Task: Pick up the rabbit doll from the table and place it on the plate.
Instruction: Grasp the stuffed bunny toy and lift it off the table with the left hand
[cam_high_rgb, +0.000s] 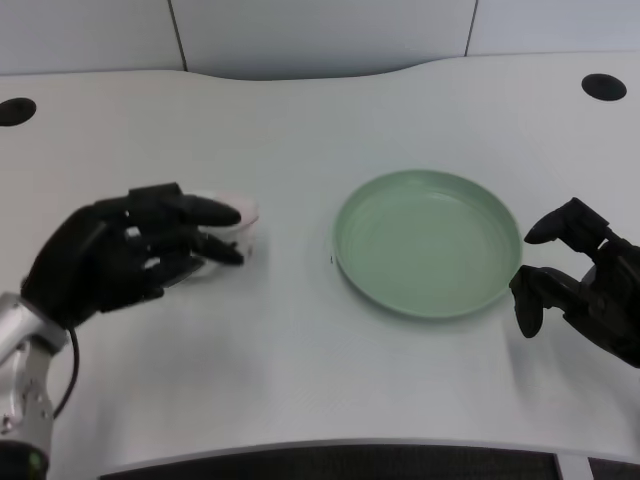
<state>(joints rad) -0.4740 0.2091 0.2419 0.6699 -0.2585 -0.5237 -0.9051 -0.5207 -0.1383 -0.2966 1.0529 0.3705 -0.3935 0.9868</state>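
You see the white tabletop (300, 330) with a green plate (428, 243) on it (nothing lies in it). Your left hand (130, 255) sits well left of the plate, fingers opening above the mostly hidden white rabbit doll (238, 215).

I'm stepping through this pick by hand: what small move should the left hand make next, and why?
Probably open the fingers wider and line them up over the doll. The left hand is still above the white rabbit doll, which sits on the table, and the green plate is bare.
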